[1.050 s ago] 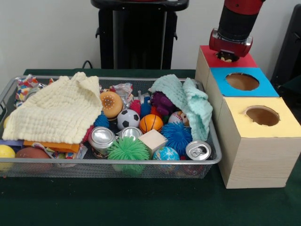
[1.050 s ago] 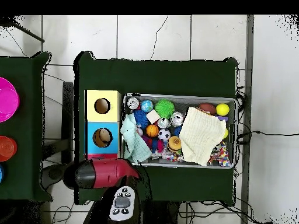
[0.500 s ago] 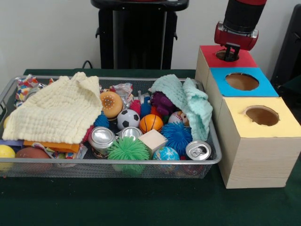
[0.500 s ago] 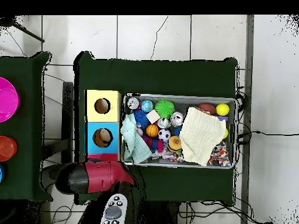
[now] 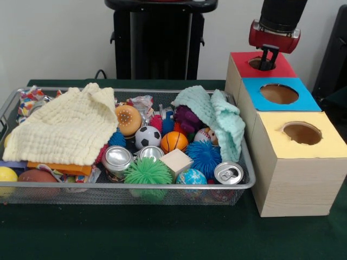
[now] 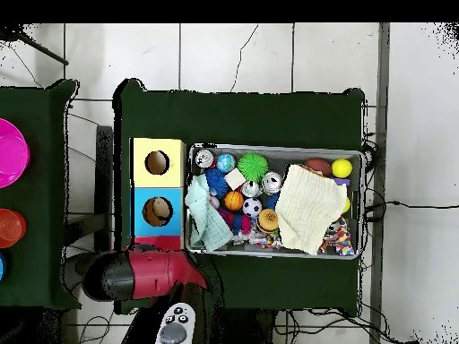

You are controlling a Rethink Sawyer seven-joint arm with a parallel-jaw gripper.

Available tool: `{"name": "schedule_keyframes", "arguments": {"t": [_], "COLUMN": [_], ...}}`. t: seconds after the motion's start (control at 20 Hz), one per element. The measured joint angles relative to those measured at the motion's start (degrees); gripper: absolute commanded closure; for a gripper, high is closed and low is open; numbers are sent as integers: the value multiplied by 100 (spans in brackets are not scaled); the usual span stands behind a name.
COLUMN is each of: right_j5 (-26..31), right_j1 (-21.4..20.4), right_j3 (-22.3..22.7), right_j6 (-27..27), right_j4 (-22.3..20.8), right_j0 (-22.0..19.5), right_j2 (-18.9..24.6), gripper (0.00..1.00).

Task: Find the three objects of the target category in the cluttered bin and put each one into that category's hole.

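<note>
Hovering gripper (image 5: 266,60): it hangs at the red hole (image 5: 259,64), at 1 o'clock in the front view; the fingers look close together with nothing seen between them.
Arm (image 6: 134,273): from above its red and black body covers the red box top at 8 o'clock.
Holes: red farthest, blue hole (image 5: 279,93) in the middle, yellow hole (image 5: 302,132) nearest the camera; something brownish lies inside the blue one (image 6: 158,211), too dim to name.
Bin (image 5: 130,185): a wire mesh tray at 9 o'clock of the boxes, packed full.
Balls: a soccer ball (image 5: 147,136), a basketball (image 5: 174,141) touching it, a globe ball (image 5: 191,177) by the front rim, a yellow ball (image 5: 7,174) at the left corner.
Cans: two silver cans (image 5: 117,158) near the front, a third (image 5: 228,173) at the right corner.
Spiky toys: a green one (image 5: 148,172), a blue one (image 5: 204,157).
Block (image 5: 175,161): pale wood, between the spiky toys.
Hidden: a yellow cloth (image 5: 62,127) covers the bin's left half; a mint cloth (image 5: 217,119) drapes the right, with a baseball (image 5: 203,135) and a purple toy (image 5: 188,118) only partly showing beneath it.
</note>
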Motion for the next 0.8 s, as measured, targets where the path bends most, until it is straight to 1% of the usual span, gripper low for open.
{"name": "schedule_keyframes", "arguments": {"t": [0.45,0.8], "right_j5": [21,512], "right_j1": [-52,-150], "right_j3": [1,-153], "right_j6": [0,0], "right_j4": [-1,-1], "right_j0": [52,12], "right_j2": [-52,-54], "gripper": [100,100]}}
